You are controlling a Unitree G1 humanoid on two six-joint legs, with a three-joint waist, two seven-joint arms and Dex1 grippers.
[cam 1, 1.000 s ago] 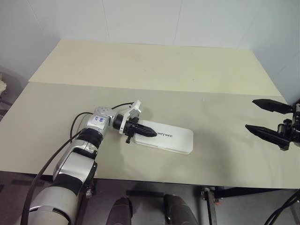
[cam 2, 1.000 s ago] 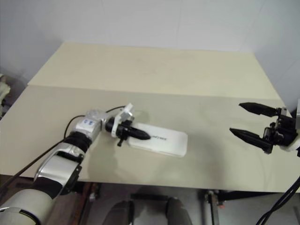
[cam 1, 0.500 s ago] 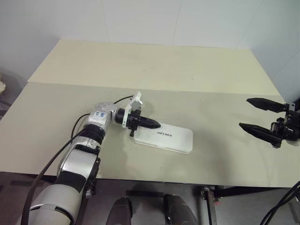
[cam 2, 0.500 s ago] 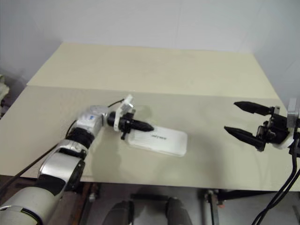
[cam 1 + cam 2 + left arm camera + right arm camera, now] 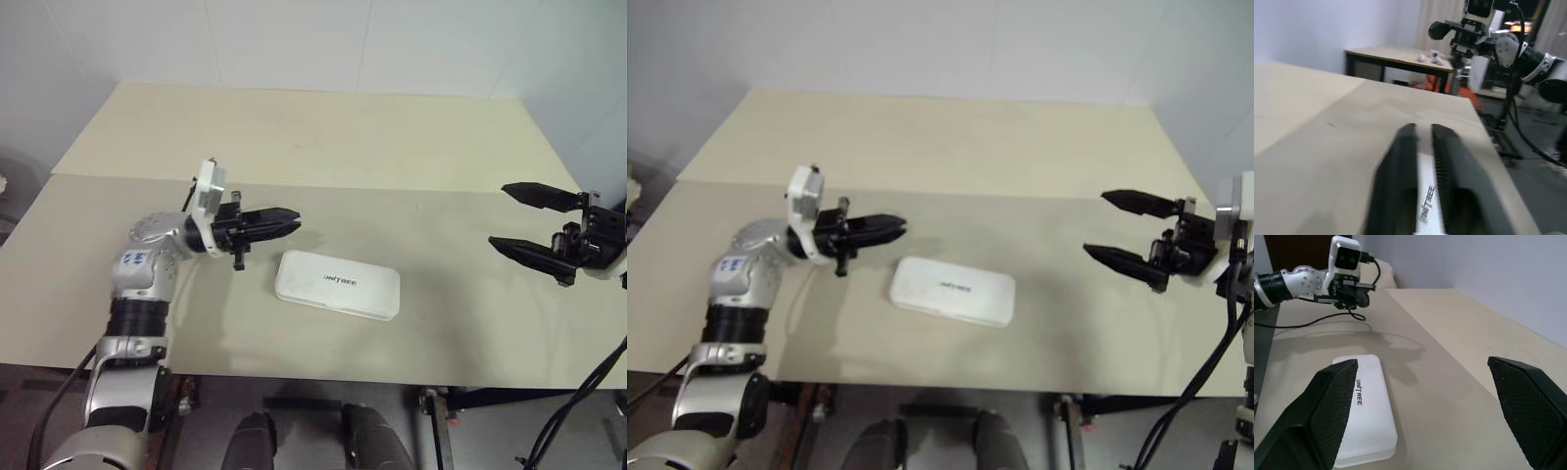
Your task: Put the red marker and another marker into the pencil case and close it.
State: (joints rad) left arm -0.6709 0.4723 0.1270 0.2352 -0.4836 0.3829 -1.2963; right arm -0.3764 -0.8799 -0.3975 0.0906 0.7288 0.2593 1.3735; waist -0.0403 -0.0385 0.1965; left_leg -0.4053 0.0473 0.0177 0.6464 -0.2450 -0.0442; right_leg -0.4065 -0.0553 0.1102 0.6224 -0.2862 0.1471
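**Q:** Two grippers appear above one table (image 5: 294, 137); how do they stand?

**A:** The left gripper (image 5: 294, 221) hovers above the tabletop, pointing level toward the robot's right. Its two black fingers (image 5: 1400, 161) lie nearly parallel with a narrow slit of daylight between them, and nothing is held in that slit. The right gripper (image 5: 509, 215) hangs over the right side of the table, pointing toward the robot's left. Its jaws are spread wide and are empty.

**Q:** Where is the pencil case?

**A:** The pencil case (image 5: 338, 284) lies flat on the near half of the table, roughly midway between the two grippers, with its long side slightly slanted to the front edge. Its lid is down, and small dark lettering shows on top. Neither gripper touches it: the left gripper's tips stand above and just beyond its left end, while the right gripper is well apart from its right end.

**Q:** What do the wrist cameras add?

**A:** In the left wrist view the white case is seen through the slit between the fingers, lettering uppermost. In the right wrist view the case (image 5: 1365, 411) lies on the tabletop between the spread fingers, with the left gripper (image 5: 1359, 296) raised above the table beyond it.

**Q:** Are the markers visible?

**A:** With the lid shut, what is inside cannot be told.
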